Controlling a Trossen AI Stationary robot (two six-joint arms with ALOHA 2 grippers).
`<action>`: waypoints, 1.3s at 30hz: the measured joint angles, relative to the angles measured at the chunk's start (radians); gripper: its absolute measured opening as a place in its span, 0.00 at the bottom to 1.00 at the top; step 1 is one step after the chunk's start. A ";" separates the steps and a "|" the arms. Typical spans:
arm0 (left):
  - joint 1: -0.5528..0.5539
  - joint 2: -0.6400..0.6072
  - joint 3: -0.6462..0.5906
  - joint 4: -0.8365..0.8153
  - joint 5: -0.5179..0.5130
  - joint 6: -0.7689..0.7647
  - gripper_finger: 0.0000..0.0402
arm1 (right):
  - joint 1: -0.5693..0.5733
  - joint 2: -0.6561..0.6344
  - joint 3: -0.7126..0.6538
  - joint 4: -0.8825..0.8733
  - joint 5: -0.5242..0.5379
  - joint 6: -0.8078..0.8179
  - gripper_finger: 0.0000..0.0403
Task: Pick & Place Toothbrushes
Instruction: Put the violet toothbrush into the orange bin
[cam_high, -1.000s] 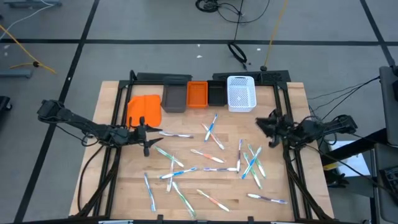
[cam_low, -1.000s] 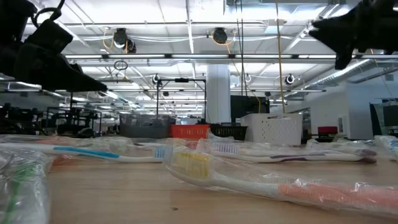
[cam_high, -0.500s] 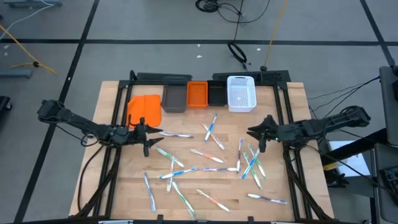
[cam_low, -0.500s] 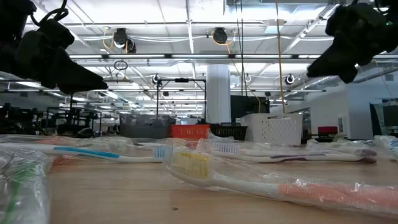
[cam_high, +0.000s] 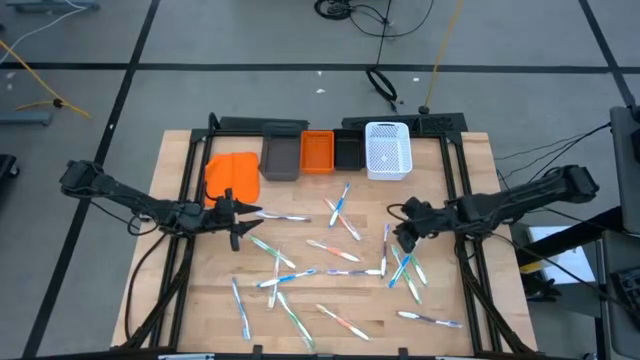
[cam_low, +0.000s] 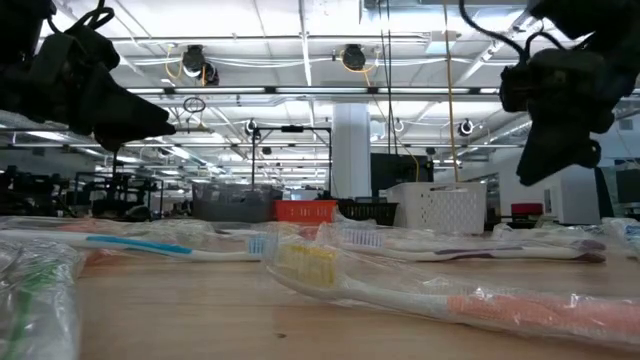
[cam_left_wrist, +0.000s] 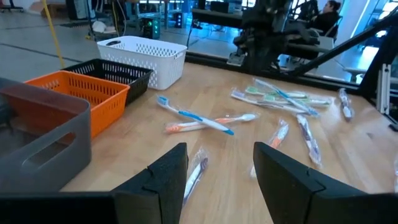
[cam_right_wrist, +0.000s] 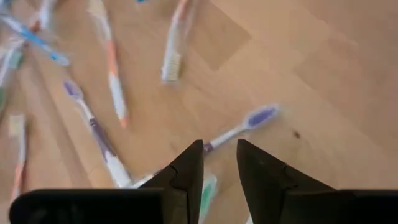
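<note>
The toothbrushes (cam_high: 340, 250) lie scattered flat across the middle and lower part of the wooden table (cam_high: 470, 160) in the high view, none of them in my grasp. A cluster of them (cam_high: 405, 262) sits just below my right gripper (cam_high: 402, 232), which hangs over the right-centre of the frame. In the right wrist view one purple-headed toothbrush (cam_right_wrist: 239, 127) points toward my fingertips (cam_right_wrist: 190, 157), which stand a narrow gap apart with nothing between them (I cannot tell whether they touch the wood).

My left gripper (cam_high: 237, 218) hovers at left-centre, fingers apart and empty, with a wrapped toothbrush (cam_left_wrist: 194, 172) lying just ahead of the gap.

Along the top edge of the table stand the grey bin (cam_high: 281, 157), orange bin (cam_high: 317, 152), black bin (cam_high: 348, 151) and white mesh bin (cam_high: 387, 150).
</note>
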 joint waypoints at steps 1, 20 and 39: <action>0.000 0.000 0.000 0.002 0.000 0.000 0.46 | -0.006 0.015 0.000 0.000 -0.016 0.010 0.22; 0.000 0.000 0.000 0.016 -0.003 0.002 0.46 | -0.058 0.259 0.000 0.115 -0.072 0.031 0.29; 0.000 0.000 0.000 0.016 -0.004 0.002 0.46 | -0.058 0.405 0.000 0.295 -0.068 0.019 0.42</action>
